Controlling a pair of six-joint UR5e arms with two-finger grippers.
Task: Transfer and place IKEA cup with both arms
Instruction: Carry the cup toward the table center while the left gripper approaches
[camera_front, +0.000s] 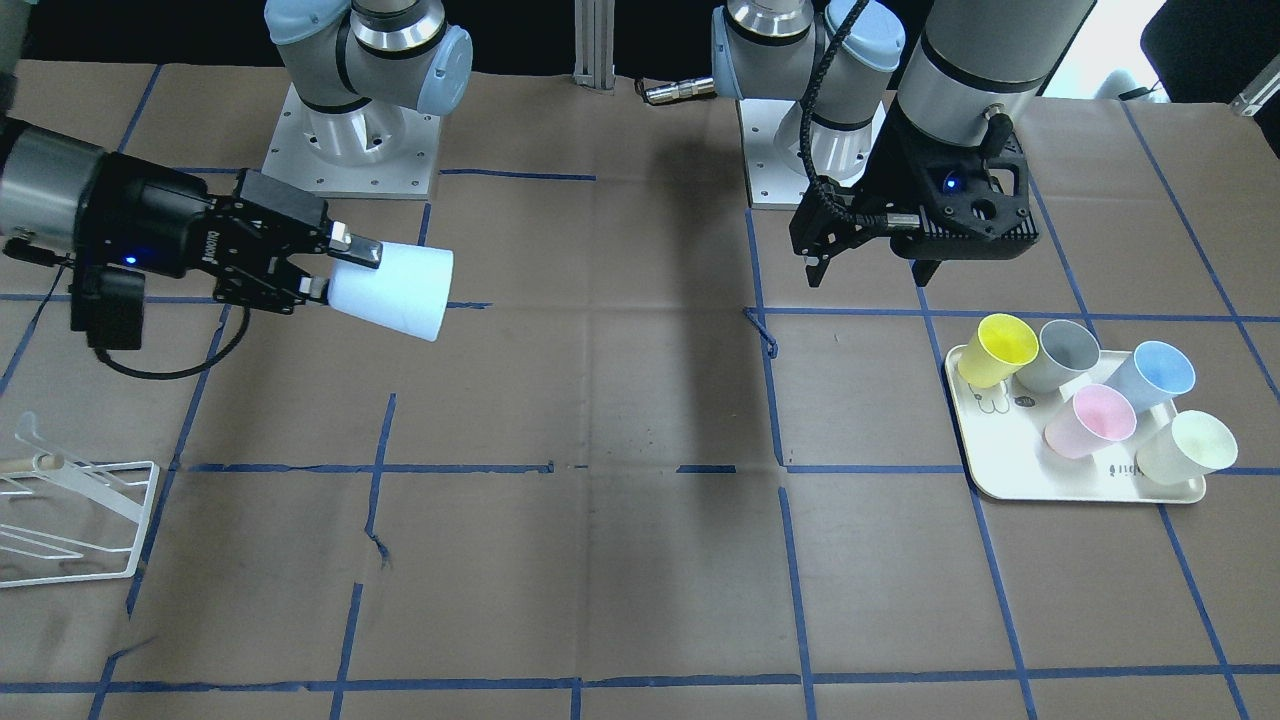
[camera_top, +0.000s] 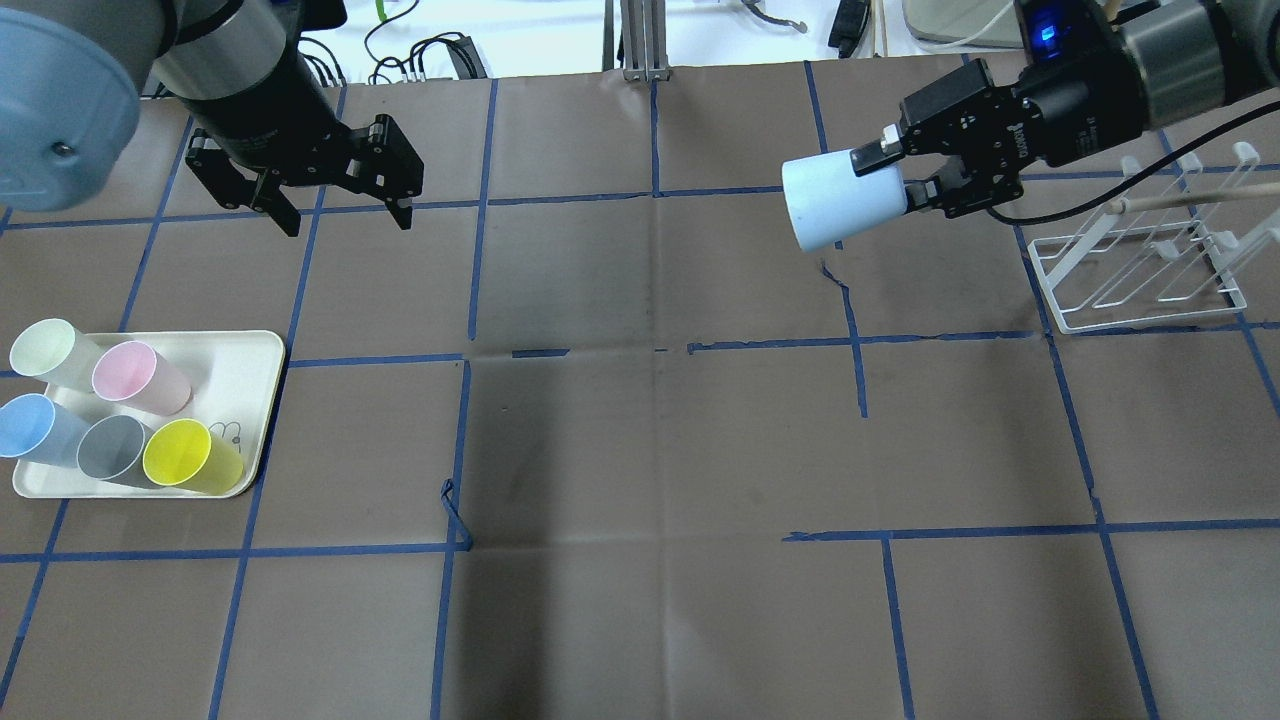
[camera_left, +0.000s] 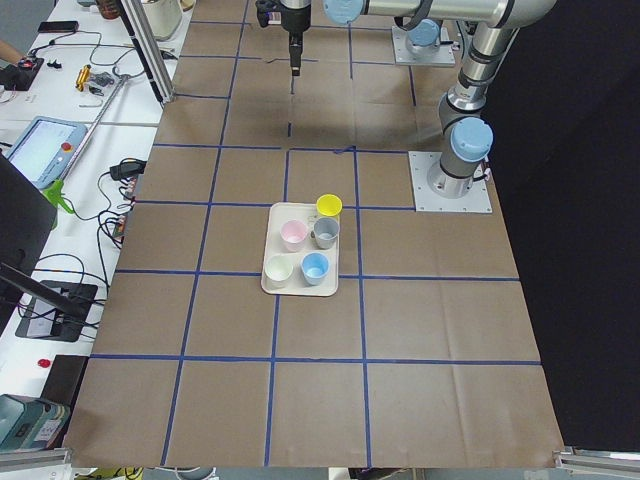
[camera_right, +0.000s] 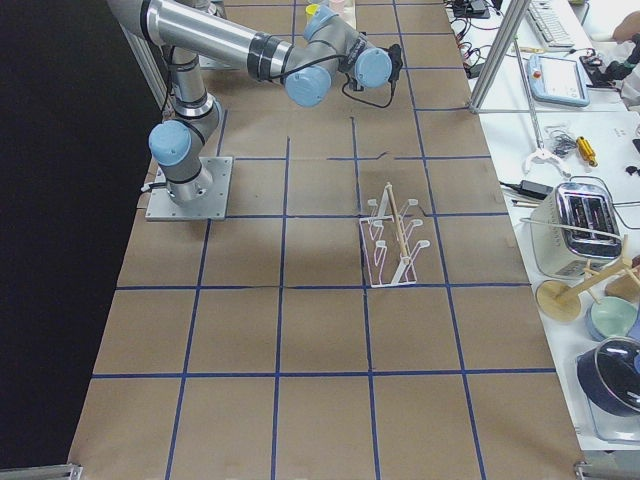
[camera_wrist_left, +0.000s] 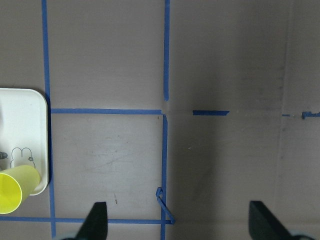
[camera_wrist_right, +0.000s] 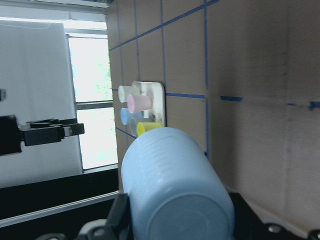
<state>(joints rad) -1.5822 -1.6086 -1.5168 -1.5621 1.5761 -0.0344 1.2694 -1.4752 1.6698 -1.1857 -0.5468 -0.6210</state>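
We see the right end effector (camera_top: 893, 168) slanting downward above the counter (camera_top: 650, 450), its two fingers pinching the IKEA cup (camera_top: 838, 207) by the narrow base. The cup sticks straight out ahead of the fingertips on its side. Its wide rim faces away from the end effector and towards the other arm, and the whole cup is held off the counter. In the right wrist view the pale blue wall of the cup fills the space just in front of the fingers, with its closed base nearest the camera.

Behind this end effector, on the wrist side and away from the cup's rim, a white wire rack (camera_top: 1140, 275) stands on the counter, well apart from the cup.

The left end effector (camera_top: 348, 222) hangs fingers-down over the counter, well apart from the right one. Its fingers are spread wide and we see only bare counter and blue tape lines between them in the left wrist view.

Off to its outer side, away from the right arm, a white tray (camera_top: 255, 350) lies on the counter. It carries five cups: a yellow cup (camera_top: 190, 457) nearest the left end effector, then a grey cup (camera_top: 112, 447), a pink cup (camera_top: 140, 378), a second blue cup (camera_top: 30, 428) and a pale greenish-white cup (camera_top: 48, 350). None of them touches the fingers.
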